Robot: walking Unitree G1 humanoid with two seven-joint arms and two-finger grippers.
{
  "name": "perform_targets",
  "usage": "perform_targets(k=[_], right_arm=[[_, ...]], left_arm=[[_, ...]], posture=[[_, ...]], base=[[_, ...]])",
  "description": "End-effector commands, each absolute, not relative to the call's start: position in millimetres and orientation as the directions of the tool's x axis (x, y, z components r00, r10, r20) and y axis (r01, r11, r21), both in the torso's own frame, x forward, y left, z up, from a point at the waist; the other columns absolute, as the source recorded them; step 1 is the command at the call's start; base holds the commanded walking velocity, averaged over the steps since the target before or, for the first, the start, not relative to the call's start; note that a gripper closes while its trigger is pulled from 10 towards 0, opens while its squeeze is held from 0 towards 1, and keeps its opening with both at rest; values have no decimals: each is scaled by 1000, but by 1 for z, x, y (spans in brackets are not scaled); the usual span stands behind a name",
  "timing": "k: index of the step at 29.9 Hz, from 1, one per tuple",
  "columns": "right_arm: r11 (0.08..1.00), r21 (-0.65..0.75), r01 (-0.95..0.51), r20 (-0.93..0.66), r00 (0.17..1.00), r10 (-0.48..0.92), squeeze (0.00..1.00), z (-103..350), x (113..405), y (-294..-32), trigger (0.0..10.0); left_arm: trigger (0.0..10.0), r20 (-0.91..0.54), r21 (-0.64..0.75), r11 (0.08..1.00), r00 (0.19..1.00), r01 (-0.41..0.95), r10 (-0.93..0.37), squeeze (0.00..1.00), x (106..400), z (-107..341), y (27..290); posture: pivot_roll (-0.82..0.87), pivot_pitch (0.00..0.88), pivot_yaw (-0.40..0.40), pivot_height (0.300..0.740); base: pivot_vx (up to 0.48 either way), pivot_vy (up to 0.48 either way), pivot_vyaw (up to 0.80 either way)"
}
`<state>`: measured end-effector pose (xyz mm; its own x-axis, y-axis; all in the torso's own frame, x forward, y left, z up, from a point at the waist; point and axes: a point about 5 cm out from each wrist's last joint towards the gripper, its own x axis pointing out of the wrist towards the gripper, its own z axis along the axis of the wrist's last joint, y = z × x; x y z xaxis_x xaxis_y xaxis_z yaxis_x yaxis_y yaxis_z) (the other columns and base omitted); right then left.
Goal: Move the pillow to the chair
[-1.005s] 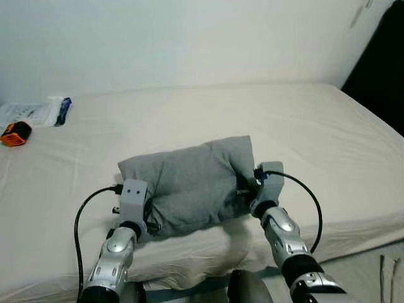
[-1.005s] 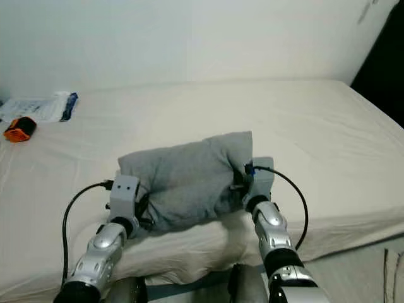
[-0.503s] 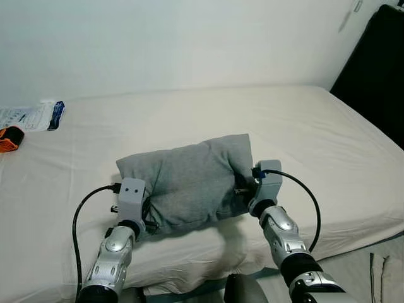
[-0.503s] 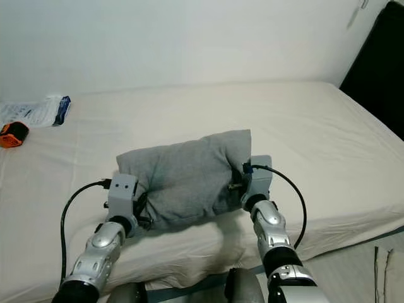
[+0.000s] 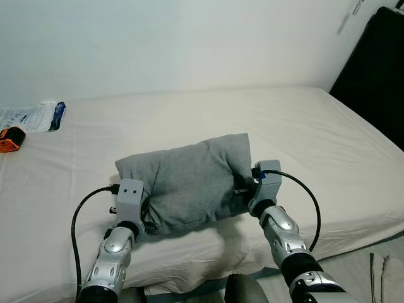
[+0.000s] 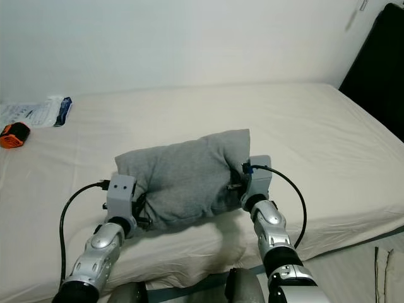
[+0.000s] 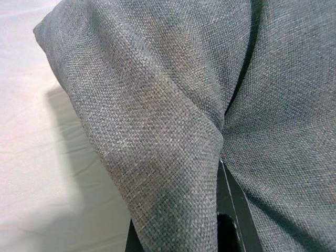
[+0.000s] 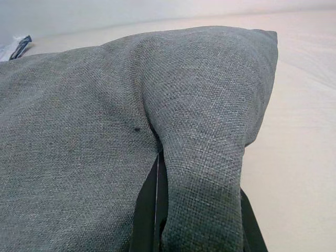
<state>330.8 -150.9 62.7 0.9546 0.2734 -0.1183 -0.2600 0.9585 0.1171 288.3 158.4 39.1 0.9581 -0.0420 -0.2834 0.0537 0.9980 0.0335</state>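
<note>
A grey fabric pillow hangs just over the near edge of the bed, held from both ends. My left gripper is shut on a fold at the pillow's left end. My right gripper is shut on a fold at its right end. In the left wrist view the pillow bulges over a black finger. The right wrist view has the pillow pinched between the black fingers, with cream sheet beyond.
A white packet with a blue end and an orange-and-black object lie at the bed's far left. A tall black object stands at the right by the white wall. Floor shows at the bottom right.
The camera view has shifted a little, bringing more of the black object at right into view. Both grippers keep their hold on the pillow, which sits in about the same place between them.
</note>
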Motion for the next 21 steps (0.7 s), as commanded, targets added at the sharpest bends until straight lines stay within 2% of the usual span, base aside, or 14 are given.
perform_targets(k=[1, 21], right_arm=[[949, 111, -296, -78, 949, 305, 0, 69, 332, -146, 10000], [947, 114, -301, -87, 946, 311, 0, 66, 330, -146, 10000]], left_arm=[[10000, -239, 30, 997, 969, 65, -55, 0, 293, 47, 153], [10000, -238, 29, 997, 969, 67, -58, 0, 294, 48, 152]], posture=[[0, 0, -117, 638], [-3, 0, -117, 683]], base=[[0, 0, 0], [0, 0, 0]])
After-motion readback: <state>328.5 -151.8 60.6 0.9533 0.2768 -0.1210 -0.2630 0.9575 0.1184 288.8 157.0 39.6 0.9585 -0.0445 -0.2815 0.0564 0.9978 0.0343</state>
